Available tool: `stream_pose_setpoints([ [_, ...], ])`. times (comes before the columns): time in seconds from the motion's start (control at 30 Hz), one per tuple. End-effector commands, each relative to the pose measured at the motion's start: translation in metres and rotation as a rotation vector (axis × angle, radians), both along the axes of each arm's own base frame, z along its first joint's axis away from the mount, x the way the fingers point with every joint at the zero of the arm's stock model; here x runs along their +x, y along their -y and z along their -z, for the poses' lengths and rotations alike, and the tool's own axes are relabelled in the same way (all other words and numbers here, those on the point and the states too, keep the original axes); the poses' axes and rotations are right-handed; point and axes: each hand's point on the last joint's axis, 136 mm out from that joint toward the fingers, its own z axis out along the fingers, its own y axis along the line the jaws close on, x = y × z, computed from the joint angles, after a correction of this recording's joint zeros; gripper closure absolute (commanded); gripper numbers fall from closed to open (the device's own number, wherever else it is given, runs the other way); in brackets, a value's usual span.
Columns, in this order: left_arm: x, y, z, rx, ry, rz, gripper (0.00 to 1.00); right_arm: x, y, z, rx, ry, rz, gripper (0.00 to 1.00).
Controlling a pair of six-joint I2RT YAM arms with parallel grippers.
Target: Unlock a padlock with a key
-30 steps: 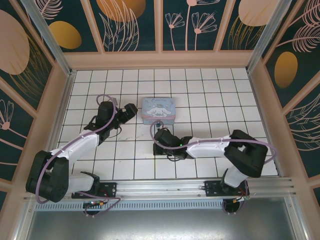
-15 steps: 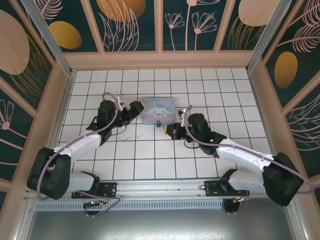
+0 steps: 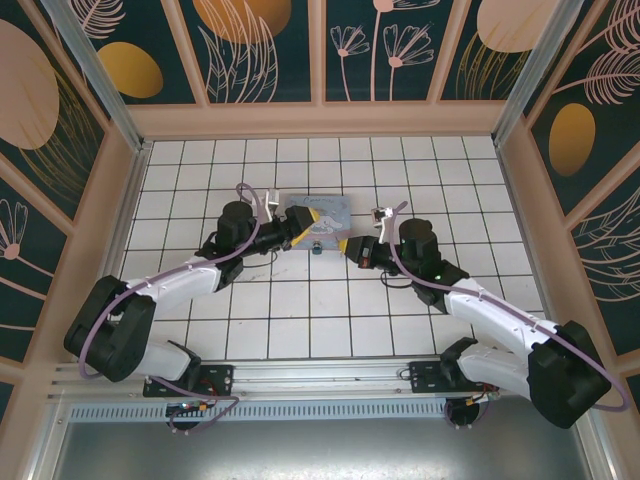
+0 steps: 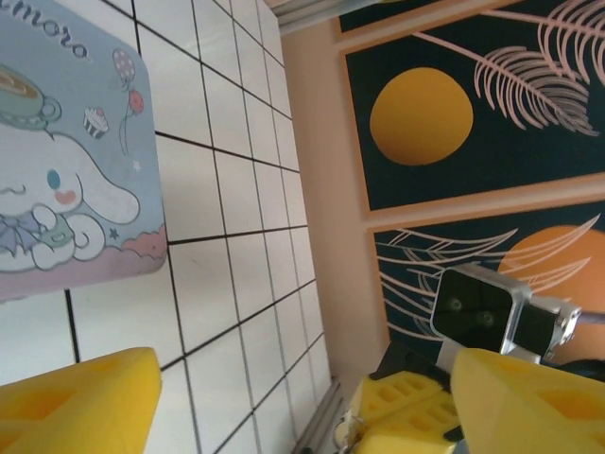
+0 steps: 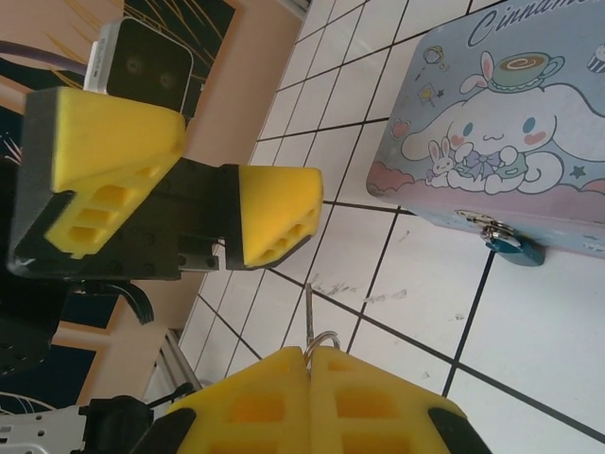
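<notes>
Left arm: stretches from its base at the near-left of the bench (image 3: pixel 420 180) diagonally toward the middle, the left hand (image 3: pixel 303 233) beside the near-left corner of the box (image 3: pixel 322 208).
Left hand: its yellow fingers (image 4: pixel 76 402) are spread wide with nothing between them. In the left wrist view the box lies off to one side of the gap, not inside it.
Right arm: bends from the near-right base up and inward, bringing the right hand (image 3: pixel 347 247) just in front of the box's near-right corner.
Right hand: its yellow fingers (image 5: pixel 274 397) are pressed together, pinching a thin metal shaft with a small ring, apparently the key (image 5: pixel 310 307). The shaft points out from the fingertips toward the left hand.
Box: a pale blue, cartoon-printed tin lying flat on the tiles with its lid down.
Padlock: the padlock (image 5: pixel 513 248) hangs at the silver clasp (image 5: pixel 487 227) in the middle of the box's near side, its bluish body on the tile below. It sits between the two hands and is touched by neither.
Gap: the hands face each other near the box front, close but apart. The key tip is clear of the padlock.
Open room: bare white tiles lie all round the box. The patterned walls (image 3: pixel 560 130) stand well apart on the left, right and far sides, and an aluminium rail (image 3: pixel 330 375) runs along the near edge.
</notes>
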Motion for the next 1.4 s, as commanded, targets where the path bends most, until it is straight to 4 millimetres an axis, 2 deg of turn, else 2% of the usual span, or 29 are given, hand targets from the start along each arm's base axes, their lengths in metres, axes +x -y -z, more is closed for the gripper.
stream_pose_setpoints([
  [0.0,0.010,0.002,-0.018,-0.040,-0.015,-0.045,0.15,0.011,0.001,-0.014,-0.046,0.072,0.041,1.00],
  [0.3,0.017,-0.004,-0.026,-0.066,-0.136,-0.132,0.13,0.032,0.000,-0.006,-0.465,0.344,0.205,1.00],
  [0.47,0.018,-0.004,-0.025,-0.084,-0.190,-0.150,0.18,0.038,-0.002,-0.005,-0.603,0.489,0.270,1.00],
  [0.67,0.017,-0.001,-0.019,-0.073,-0.225,-0.150,0.28,0.033,-0.010,-0.011,-0.631,0.610,0.263,1.00],
  [0.77,0.016,0.003,-0.016,-0.071,-0.236,-0.148,0.29,0.029,-0.016,-0.013,-0.621,0.638,0.240,1.00],
  [1.23,0.020,0.040,-0.013,-0.074,-0.246,-0.095,0.30,0.022,-0.030,-0.010,-0.560,0.620,0.176,1.00],
  [1.37,0.020,0.043,-0.008,-0.076,-0.254,-0.093,0.36,0.021,-0.029,-0.008,-0.560,0.614,0.173,1.00],
])
